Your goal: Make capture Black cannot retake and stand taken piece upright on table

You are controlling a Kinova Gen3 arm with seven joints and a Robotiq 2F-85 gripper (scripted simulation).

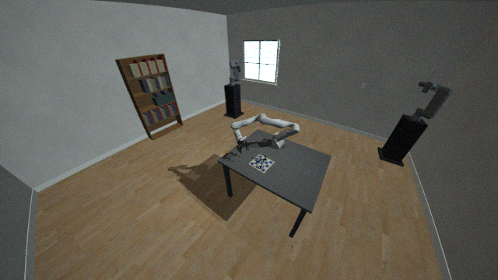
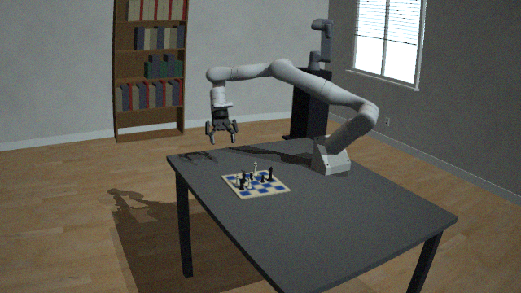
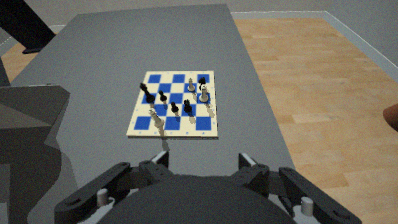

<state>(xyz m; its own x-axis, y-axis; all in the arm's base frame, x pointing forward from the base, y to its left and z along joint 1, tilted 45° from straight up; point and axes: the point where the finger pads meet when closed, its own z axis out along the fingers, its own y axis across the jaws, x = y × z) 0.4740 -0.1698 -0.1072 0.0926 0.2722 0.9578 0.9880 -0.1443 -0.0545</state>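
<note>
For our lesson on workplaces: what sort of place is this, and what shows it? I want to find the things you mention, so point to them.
Probably a robotics lab or study room: a robot arm (image 1: 268,120) (image 2: 306,81) on a table (image 1: 296,171) (image 2: 326,212), another arm on a black pedestal (image 1: 233,100) (image 2: 311,107), and a bookcase (image 1: 132,93) (image 2: 149,136).

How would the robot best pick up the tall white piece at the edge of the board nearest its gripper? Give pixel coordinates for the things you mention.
Probably by the upper shaft of the white piece (image 2: 256,168) (image 3: 156,119), coming straight down from above with the open gripper (image 2: 223,142) (image 3: 203,160). It stands upright, tall and slim, so the fingers could close on opposite sides, and no other piece stands touching it.
</note>
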